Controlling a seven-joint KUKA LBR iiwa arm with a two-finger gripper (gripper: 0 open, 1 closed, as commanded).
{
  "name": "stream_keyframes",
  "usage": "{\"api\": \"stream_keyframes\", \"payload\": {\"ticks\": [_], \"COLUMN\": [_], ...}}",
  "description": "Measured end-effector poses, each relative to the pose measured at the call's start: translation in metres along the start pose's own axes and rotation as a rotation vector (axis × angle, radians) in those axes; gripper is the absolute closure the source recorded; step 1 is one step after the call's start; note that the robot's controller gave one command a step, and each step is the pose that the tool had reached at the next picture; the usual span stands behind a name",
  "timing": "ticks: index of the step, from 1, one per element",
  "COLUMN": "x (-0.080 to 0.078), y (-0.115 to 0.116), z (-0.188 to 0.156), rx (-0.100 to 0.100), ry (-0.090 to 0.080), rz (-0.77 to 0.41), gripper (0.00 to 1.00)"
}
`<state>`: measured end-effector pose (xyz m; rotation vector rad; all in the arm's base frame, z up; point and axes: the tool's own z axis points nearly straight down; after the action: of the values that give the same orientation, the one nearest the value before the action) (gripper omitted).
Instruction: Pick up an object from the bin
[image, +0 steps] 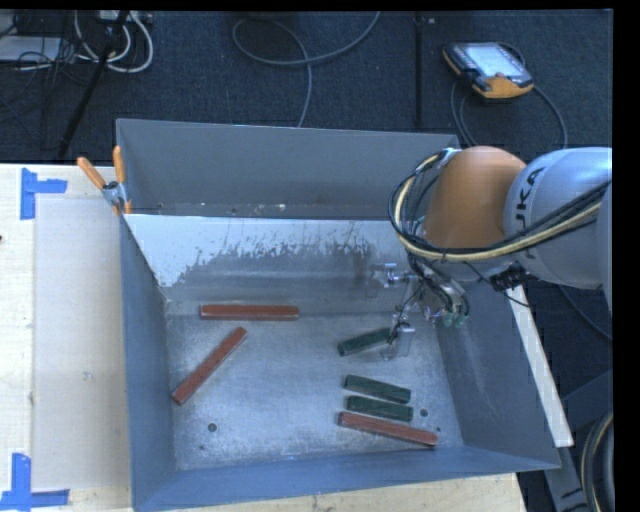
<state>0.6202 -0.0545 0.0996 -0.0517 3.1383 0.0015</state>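
My gripper (401, 338) is low in the right middle of the bin. It is shut on the right end of a dark green flat bar (364, 344), which slants down to the left from between the fingers. Two more dark green bars (377, 387) (379, 407) lie side by side just below, toward the bin's front. A reddish-brown bar (388, 429) lies under those two, close to the front wall.
A reddish-brown bar (249, 312) lies level at the left middle. Another one (208, 366) slants below it. The arm, with its orange cover and cables, hangs over the bin's right wall.
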Motion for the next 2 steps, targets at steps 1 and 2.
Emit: {"api": "stream_keyframes", "payload": {"ticks": [1, 2], "x": [-0.001, 0.002], "y": [-0.001, 0.013], "z": [0.027, 0.029], "rx": [0.000, 0.000], "ry": [0.003, 0.003], "rz": [0.062, -0.050], "gripper": [0.00, 1.00]}}
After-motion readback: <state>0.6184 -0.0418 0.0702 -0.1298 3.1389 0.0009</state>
